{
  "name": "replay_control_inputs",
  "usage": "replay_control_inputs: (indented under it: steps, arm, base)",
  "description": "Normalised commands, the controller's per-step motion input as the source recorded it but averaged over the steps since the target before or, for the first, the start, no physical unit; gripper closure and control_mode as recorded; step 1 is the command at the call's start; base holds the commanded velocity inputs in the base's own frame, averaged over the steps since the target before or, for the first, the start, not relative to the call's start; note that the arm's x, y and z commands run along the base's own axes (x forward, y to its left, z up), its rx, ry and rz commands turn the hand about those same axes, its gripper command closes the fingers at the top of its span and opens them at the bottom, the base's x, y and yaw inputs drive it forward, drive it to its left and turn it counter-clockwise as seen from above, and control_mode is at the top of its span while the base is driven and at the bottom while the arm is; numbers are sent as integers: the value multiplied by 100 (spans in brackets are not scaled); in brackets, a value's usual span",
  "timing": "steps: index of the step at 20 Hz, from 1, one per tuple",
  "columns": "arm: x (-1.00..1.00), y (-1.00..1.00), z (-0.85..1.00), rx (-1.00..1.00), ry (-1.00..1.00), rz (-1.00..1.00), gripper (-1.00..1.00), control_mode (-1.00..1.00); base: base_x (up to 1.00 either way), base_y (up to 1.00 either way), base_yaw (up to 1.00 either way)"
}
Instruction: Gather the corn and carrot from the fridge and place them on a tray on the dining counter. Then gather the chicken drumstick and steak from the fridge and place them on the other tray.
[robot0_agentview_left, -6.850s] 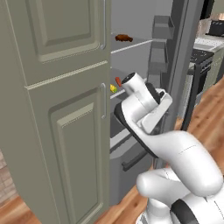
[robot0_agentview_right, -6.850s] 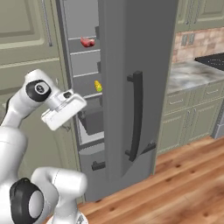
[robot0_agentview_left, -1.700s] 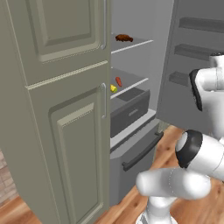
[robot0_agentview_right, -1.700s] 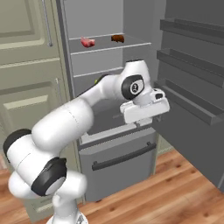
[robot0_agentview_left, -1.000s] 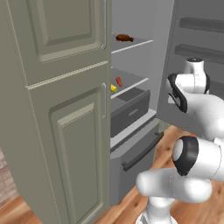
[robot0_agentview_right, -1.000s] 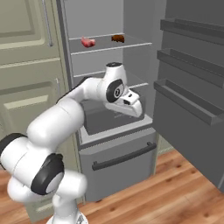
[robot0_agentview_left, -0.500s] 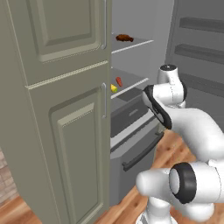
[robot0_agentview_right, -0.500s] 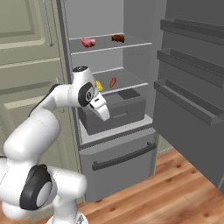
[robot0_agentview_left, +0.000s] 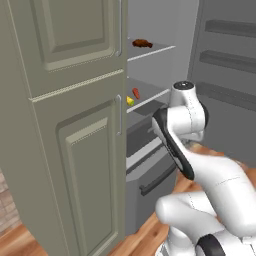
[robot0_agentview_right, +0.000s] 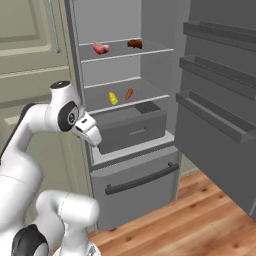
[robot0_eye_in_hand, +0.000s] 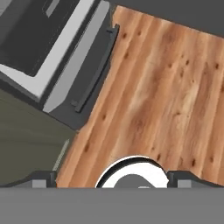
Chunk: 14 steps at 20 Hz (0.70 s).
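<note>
- Since the earlier frames the arm had swung back in from the far right toward the fridge (robot0_agentview_right: 125, 130); the fridge door (robot0_agentview_right: 220, 130), wide open on the right, had not shifted in the last seconds.
- End effector (robot0_agentview_right: 92, 135) sat in front of the drawer section, pointed down; hand view looked at the wood floor (robot0_eye_in_hand: 157, 96) and the bottom freezer handle (robot0_eye_in_hand: 94, 70).
- Fingers (robot0_eye_in_hand: 41, 178) stood spread at the frame's two sides, nothing between them.
- Corn (robot0_agentview_right: 113, 98) and carrot (robot0_agentview_right: 129, 93) lay near each other on the middle shelf (robot0_agentview_right: 145, 90), corn on the left.
- Steak (robot0_agentview_right: 100, 48) and chicken drumstick (robot0_agentview_right: 134, 44) lay on the upper shelf (robot0_agentview_right: 155, 48), steak left, drumstick right, apart.
- Grey drawer (robot0_agentview_right: 132, 127) sat just under the middle shelf.
- Tall cabinet (robot0_agentview_left: 65, 125) stood left of the fridge.
</note>
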Motion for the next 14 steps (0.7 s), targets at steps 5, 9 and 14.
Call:
replay_control_inputs:
  steps: [5, 9, 14]
  arm:
    - [-48, -10, 21, 3, 5, 62, -100, -100]
    - [-1, -5, 29, -13, 21, 45, -100, -100]
    - [0, 4, 3, -1, 1, 3, -100, -100]
  base:
    - [0, 0, 0]
    - [0, 0, 0]
    - [0, 0, 0]
